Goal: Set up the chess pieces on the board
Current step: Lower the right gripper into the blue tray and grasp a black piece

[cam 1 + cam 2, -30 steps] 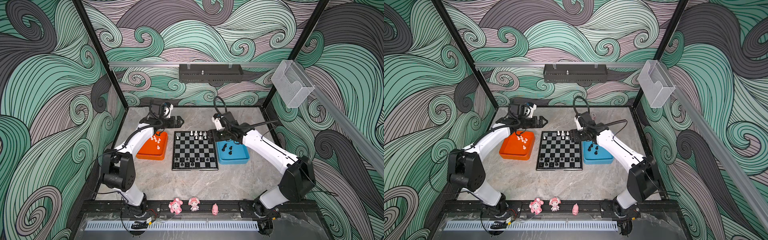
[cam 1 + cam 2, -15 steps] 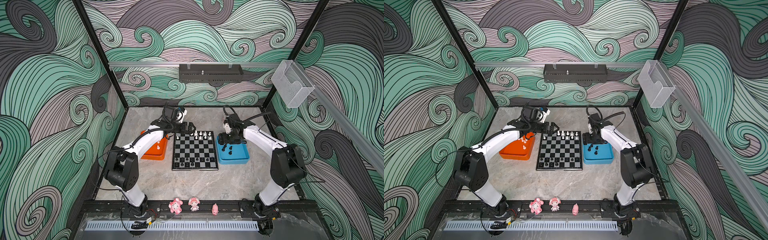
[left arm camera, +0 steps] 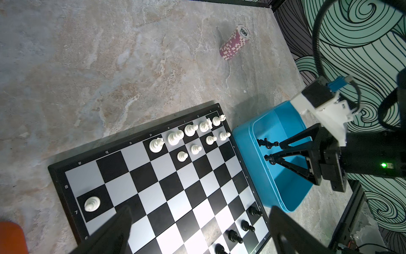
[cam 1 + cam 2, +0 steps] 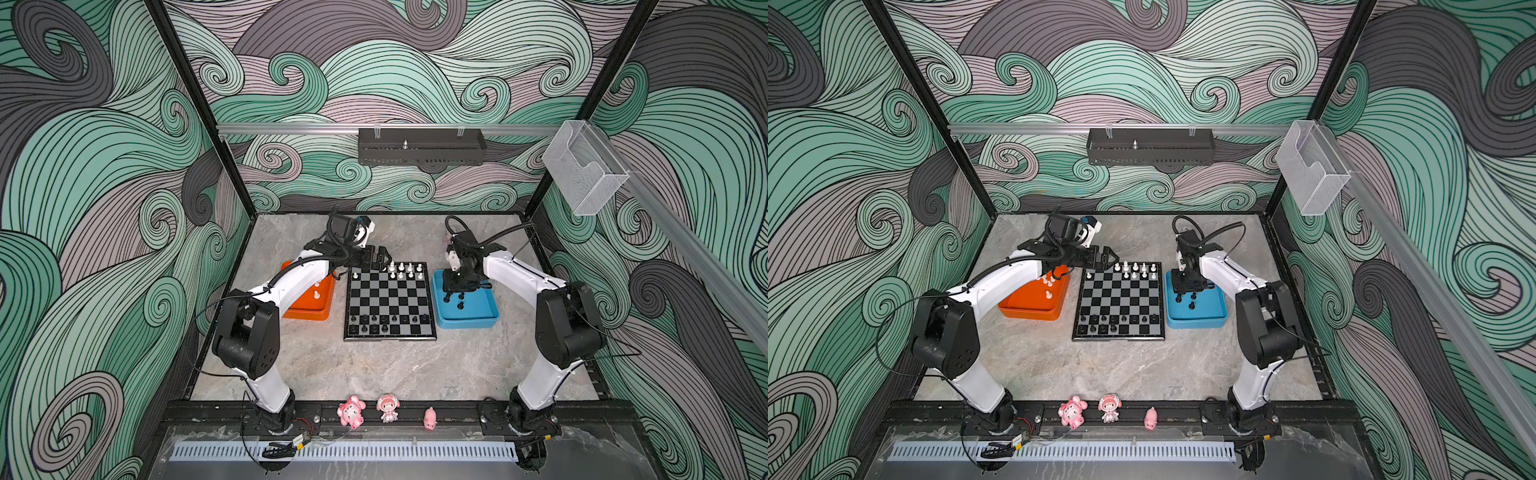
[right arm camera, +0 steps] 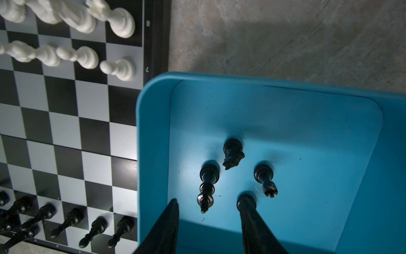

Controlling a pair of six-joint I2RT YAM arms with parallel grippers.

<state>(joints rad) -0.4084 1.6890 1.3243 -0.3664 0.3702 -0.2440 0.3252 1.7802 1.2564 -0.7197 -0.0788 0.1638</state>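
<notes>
Booth papered in swirling waves

The walls (image 4: pixel 83 208) carry curling green, grey and mauve bands outlined in black, framed by black corner posts (image 4: pixel 195 95). A silver rail (image 4: pixel 291 129) crosses the back wall with a black slotted tray (image 4: pixel 422 146) hung on it. A white wire-mesh box (image 4: pixel 586 174) hangs on the side wall. The tabletop (image 4: pixel 374 374) is grey marbled stone, evenly lit.

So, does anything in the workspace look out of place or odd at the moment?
A stack of pink poker chips sits on the bare table beyond the board, unrelated to chess. Otherwise nothing looks spilled or damaged.
</notes>
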